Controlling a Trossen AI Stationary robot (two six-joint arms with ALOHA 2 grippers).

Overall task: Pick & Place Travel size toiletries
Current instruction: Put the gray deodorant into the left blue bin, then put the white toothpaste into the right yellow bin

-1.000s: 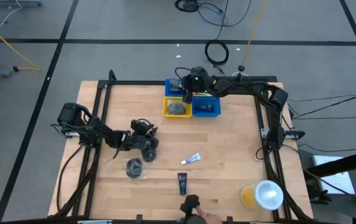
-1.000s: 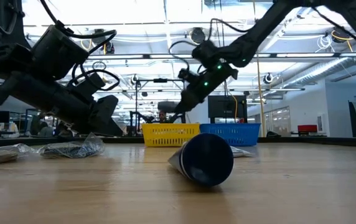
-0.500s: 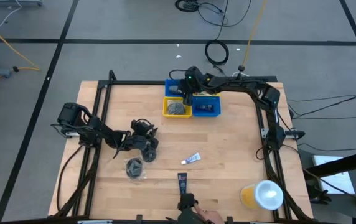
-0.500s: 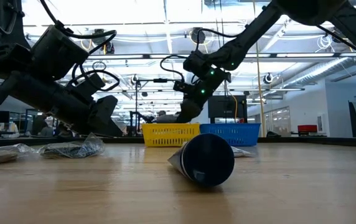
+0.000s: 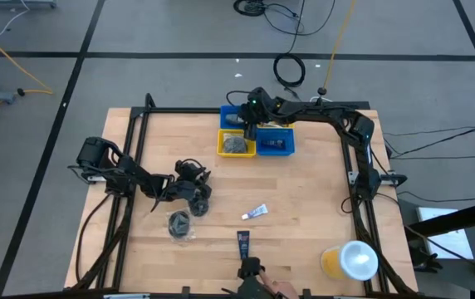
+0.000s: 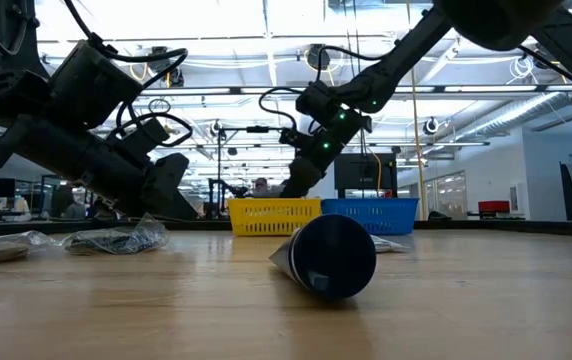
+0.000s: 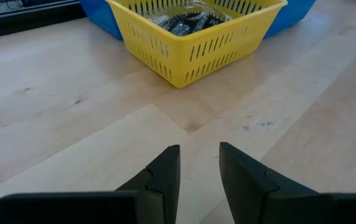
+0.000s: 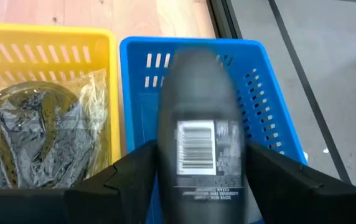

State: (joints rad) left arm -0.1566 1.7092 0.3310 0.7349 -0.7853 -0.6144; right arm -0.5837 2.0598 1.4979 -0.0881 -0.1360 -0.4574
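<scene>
1. Two arms work over a wooden table (image 5: 304, 191). My landmark is the yellow bin (image 5: 220, 143), which sits near the table's far edge.
2. I see the left arm low over the table, well apart from the yellow bin on its near-left side. The left gripper (image 7: 198, 149) faces that bin, its claw a narrow gap apart with nothing in it.
3. The right arm reaches in from the far-right corner. The right gripper (image 5: 248, 126) hangs just behind the yellow bin.
4. A yellow cup (image 5: 350, 260) with a white lid stands far from the yellow bin, at the near-right corner.
5. One blue bin (image 8: 277, 93) touches the yellow bin's far side. A second blue bin (image 5: 262, 143) touches its right side, with dark things inside.
6. A dark bottle (image 8: 201, 143) with a barcode label is right at the right claw, above the first blue bin. It is blurred, and I cannot tell if the claw clamps it or not.
7. A wrapped grey disc (image 8: 22, 137) lies inside the yellow bin.
8. Another wrapped disc (image 5: 179, 224) lies on the table beside the left gripper, well apart from the yellow bin.
9. A dark blue tube (image 5: 242, 242) lies well in front of the yellow bin.
10. A white mini tube (image 5: 257, 213) lies between that tube and the yellow bin.
</scene>
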